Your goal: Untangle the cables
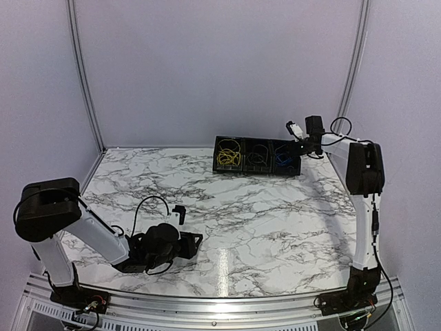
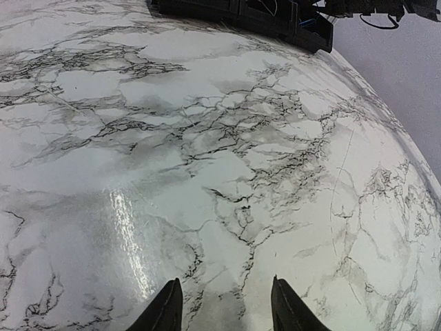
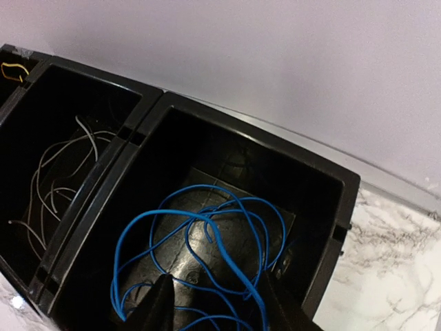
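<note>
Near edge: a ribbed aluminium rail (image 1: 227,300) carries both my arm bases.
Left arm: it lies low over the near left of the table, forearm almost flat.
Left fingers: my left gripper (image 2: 224,286) has its two dark tips apart, with only bare marble between them.
Surface: the white table with grey marble veining (image 1: 275,221) stretches from my left fingers to the tray, with a bright streak of glare on it.
Container: a long black plastic tray with three compartments (image 1: 256,173) sits at the far right, near the wall.
Left compartment: a thin looped yellow cable (image 1: 228,157) lies inside.
Middle compartment: a thin black cable (image 1: 259,157) lies inside; my right wrist camera shows it greyish.
Right compartment: a thin looped blue cable (image 3: 210,231) lies heaped on the floor.
In the way: upright tray walls separate each cable from its neighbour.
Right fingers: my right gripper (image 3: 215,283) hangs over the blue cable's compartment, tips apart; I cannot tell whether they touch the wire.
Beyond: a plain pale lilac wall (image 1: 220,69).
</note>
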Available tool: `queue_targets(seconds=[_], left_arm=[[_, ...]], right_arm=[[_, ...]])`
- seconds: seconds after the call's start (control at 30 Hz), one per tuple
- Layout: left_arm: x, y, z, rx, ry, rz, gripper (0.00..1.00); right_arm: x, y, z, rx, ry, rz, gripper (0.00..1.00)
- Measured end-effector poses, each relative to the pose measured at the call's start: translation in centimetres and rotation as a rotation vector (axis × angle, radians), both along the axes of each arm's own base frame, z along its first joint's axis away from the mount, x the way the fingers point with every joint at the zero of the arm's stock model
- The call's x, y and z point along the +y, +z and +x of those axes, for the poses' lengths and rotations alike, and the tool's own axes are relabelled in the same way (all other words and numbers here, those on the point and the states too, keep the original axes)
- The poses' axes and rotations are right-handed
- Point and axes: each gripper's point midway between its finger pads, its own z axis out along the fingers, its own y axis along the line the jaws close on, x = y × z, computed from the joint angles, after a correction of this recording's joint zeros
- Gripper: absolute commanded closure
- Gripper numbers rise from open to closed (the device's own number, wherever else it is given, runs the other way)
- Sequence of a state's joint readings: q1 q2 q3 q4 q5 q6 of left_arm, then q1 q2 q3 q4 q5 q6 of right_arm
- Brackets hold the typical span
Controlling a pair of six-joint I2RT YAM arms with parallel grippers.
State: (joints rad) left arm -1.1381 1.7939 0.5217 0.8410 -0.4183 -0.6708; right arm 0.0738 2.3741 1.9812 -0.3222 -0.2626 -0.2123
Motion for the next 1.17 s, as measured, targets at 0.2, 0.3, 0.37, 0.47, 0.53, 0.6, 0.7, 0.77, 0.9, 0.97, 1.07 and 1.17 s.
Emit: queue_targets(seconds=[0.2, 0.3, 0.37, 0.47, 0.53, 0.6, 0.7, 0.77, 0.9, 0.97, 1.07, 1.17], left_arm=[[0.0, 0.0, 0.0, -0.001, -0.001, 0.001, 0.54], [0.0, 0.0, 0.0, -0.003, -0.002, 0.003, 0.53], [0.0, 0.2, 0.0, -0.007, -0.004, 0.002, 0.53], [0.3, 1.0, -0.1, -0.023, -0.008, 0.003, 0.50], [0.6, 2.0, 0.0, -0.035, -0.004, 0.006, 0.49], [1.1, 3.4, 0.3, -0.054, 0.008, 0.008, 0.48], [1.9, 5.4, 0.8, -0.074, 0.024, 0.031, 0.41], [2.7, 7.0, 1.5, -0.089, 0.044, 0.053, 0.36], [4.9, 10.7, 3.0, -0.121, 0.104, 0.103, 0.21], [6.1, 12.7, 3.9, -0.140, 0.139, 0.135, 0.13], [7.9, 15.7, 5.0, -0.180, 0.182, 0.186, 0.01], [9.7, 18.0, 5.9, -0.223, 0.222, 0.241, 0.01]], right_arm=[[-0.2, 3.0, -2.4, 0.019, -0.001, -0.005, 0.40], [-0.3, 5.5, -4.0, 0.003, -0.001, -0.002, 0.31], [-0.4, 7.1, -5.1, -0.010, 0.000, 0.001, 0.28], [-0.3, 9.0, -6.8, -0.026, 0.011, 0.011, 0.28], [0.0, 10.0, -8.5, -0.035, 0.032, 0.027, 0.27], [0.3, 10.7, -10.5, -0.041, 0.050, 0.041, 0.27], [0.2, 11.4, -13.9, -0.051, 0.068, 0.045, 0.26], [-0.2, 12.4, -15.9, -0.082, 0.077, 0.052, 0.25], [-1.2, 14.3, -20.0, -0.151, 0.100, 0.094, 0.17], [-2.0, 15.0, -22.1, -0.191, 0.094, 0.107, 0.02], [-3.0, 16.3, -25.2, -0.288, 0.052, 0.105, 0.02], [-3.5, 17.4, -27.4, -0.377, 0.005, 0.107, 0.01]])
